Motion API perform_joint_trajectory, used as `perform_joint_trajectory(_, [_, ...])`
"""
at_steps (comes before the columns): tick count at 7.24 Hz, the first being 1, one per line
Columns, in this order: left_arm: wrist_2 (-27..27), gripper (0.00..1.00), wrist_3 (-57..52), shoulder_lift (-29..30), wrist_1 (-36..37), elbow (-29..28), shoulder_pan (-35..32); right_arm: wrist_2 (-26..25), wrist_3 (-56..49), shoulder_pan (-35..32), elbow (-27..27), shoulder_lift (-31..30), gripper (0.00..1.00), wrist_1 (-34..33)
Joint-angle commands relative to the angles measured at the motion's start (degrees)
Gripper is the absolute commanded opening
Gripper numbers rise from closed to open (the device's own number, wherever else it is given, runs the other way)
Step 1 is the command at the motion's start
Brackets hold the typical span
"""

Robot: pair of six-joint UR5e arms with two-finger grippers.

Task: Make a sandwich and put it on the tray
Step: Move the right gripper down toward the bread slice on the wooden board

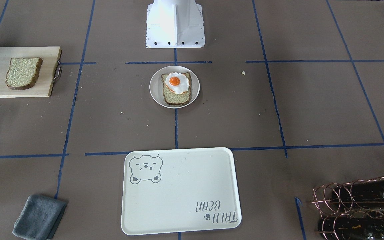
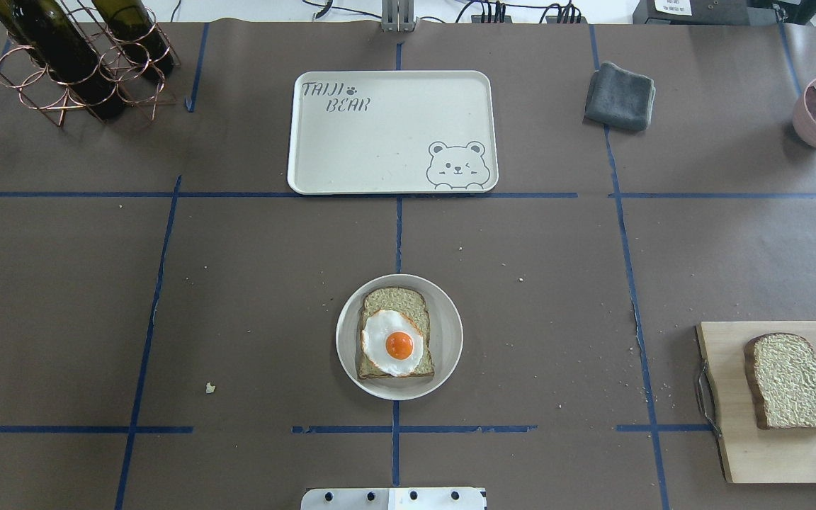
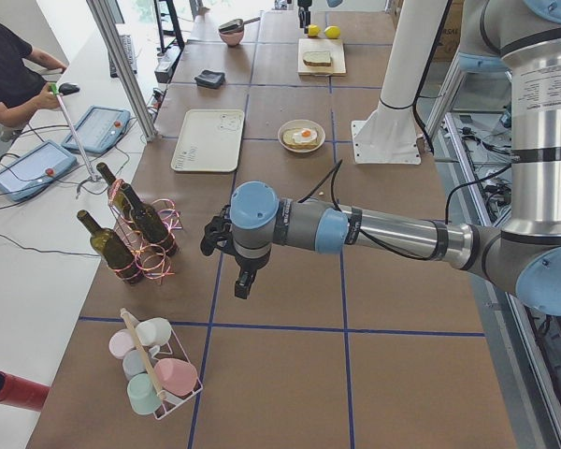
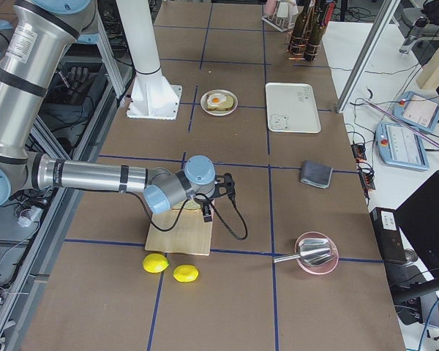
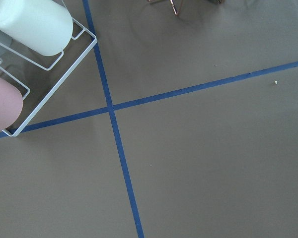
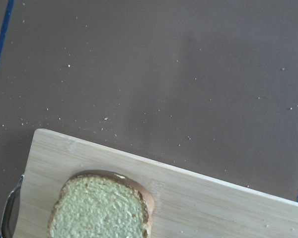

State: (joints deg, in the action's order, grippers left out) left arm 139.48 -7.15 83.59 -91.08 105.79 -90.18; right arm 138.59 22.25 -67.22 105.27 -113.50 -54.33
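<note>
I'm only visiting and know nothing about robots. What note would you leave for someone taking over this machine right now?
Hands: the left gripper hangs near the bottle rack, far from the food; the right gripper is over the cutting board, by the second slice. Open or shut: cannot tell for either.
Done: the first slice lies on the plate, egg on top.
Left: set the second slice on the egg, then move the sandwich to the tray, which holds nothing yet.
</note>
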Motion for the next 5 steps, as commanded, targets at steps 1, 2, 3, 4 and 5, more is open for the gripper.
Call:
perform_joint_trajectory(1, [0.0,1.0,0.1,0.0,-0.7,0.1,0.0,-7.2,14.4,8.9,-0.2,-0.8,1.0,8.4])
perform_joint_trajectory(2, [0.0,1.0,0.1,0.0,-0.8,0.3,-0.1,-14.5,24.9,17.2,-1.5,-1.7,0.99,15.4])
perform_joint_trajectory(3, [0.0,1.0,0.1,0.2,-0.8,0.4,-0.1,-15.1,29.2,18.6,-5.3,-1.7,0.93,21.4])
perform_joint_trajectory(4, [0.0,1.0,0.1,0.3,-0.8,0.4,-0.1,-15.1,33.3,19.5,-12.4,-1.8,0.87,32.3])
perform_joint_trajectory(5, [0.0,1.0,0.1,0.3,-0.8,0.6,-0.1,-15.2,39.9,20.3,-13.7,-1.7,0.72,36.7])
